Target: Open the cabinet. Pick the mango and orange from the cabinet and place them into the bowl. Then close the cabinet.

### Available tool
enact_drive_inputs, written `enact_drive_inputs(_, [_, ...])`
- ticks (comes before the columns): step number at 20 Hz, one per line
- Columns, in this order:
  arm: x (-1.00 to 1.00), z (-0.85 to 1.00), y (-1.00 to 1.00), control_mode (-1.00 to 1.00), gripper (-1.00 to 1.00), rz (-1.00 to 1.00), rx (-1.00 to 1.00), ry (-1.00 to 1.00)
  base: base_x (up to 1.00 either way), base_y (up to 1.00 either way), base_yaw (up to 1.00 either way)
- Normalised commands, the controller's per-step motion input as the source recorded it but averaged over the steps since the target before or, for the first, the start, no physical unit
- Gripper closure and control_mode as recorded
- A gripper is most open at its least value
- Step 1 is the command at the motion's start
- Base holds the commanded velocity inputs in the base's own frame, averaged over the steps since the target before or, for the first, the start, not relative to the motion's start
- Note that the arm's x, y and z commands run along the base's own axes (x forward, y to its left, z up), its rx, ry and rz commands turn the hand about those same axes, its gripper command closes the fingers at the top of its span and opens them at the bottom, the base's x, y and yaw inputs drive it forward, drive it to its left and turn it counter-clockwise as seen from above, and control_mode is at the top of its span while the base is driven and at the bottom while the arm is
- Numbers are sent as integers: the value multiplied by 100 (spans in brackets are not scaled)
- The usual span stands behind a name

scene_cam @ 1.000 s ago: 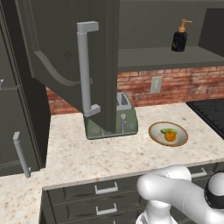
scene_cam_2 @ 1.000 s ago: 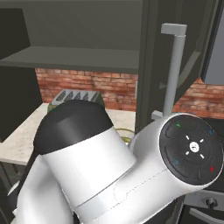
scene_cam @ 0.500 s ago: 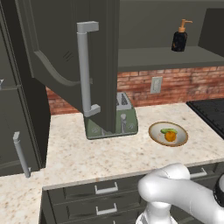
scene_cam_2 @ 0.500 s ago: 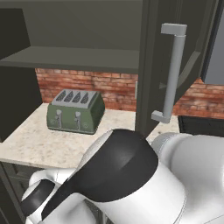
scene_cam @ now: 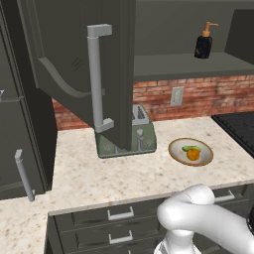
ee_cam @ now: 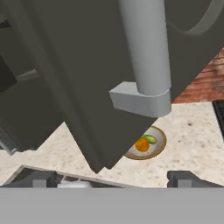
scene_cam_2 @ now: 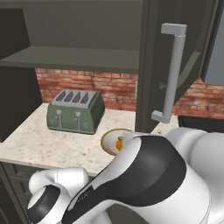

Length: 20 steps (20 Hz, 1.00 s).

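The cabinet (scene_cam: pixel 173 64) stands with both doors swung open; its left door (scene_cam: pixel 74 64) carries a silver bar handle (scene_cam: pixel 96 74). On the counter the bowl (scene_cam: pixel 179 155) holds the orange (scene_cam: pixel 193 155) and the mango (scene_cam: pixel 191 148) side by side. In the hand view an open door and its handle (ee_cam: pixel 146 48) loom close above my gripper (ee_cam: pixel 113 179), whose fingertips (ee_cam: pixel 41 178) stand wide apart and empty. Beyond the door's lower corner lie the bowl (ee_cam: pixel 161 144), the orange (ee_cam: pixel 141 144) and the mango (ee_cam: pixel 150 139). My arm partly hides the bowl (scene_cam_2: pixel 109 139) in the right base view.
A green toaster (scene_cam_2: pixel 76 111) sits against the brick wall, left of the bowl and half behind the left door (scene_cam: pixel 126 139). A dark soap bottle (scene_cam: pixel 204 40) stands on the cabinet shelf. Drawers (scene_cam: pixel 119 214) run below the counter edge; a tall dark cabinet (scene_cam: pixel 20 149) is at left.
My arm has swung lower and to the right, uncovering the toaster in the right base view. The doors, bowl and fruit have not moved, and the gripper stays open.
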Motion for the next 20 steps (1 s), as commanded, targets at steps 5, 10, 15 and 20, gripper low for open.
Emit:
enact_drive_inputs(5, [19, -10, -13, -100, -100, 0, 3, -14, 0, 0, 0])
enact_drive_inputs(10, [14, -1, -12, -100, -100, 0, 4, -16, 0, 0, 0])
enact_drive_inputs(15, [21, -4, -3, -100, -100, 0, 5, -15, 0, 0, 0])
enact_drive_inputs(20, [26, -11, 0, -100, -100, 0, 6, -14, 0, 0, 0])
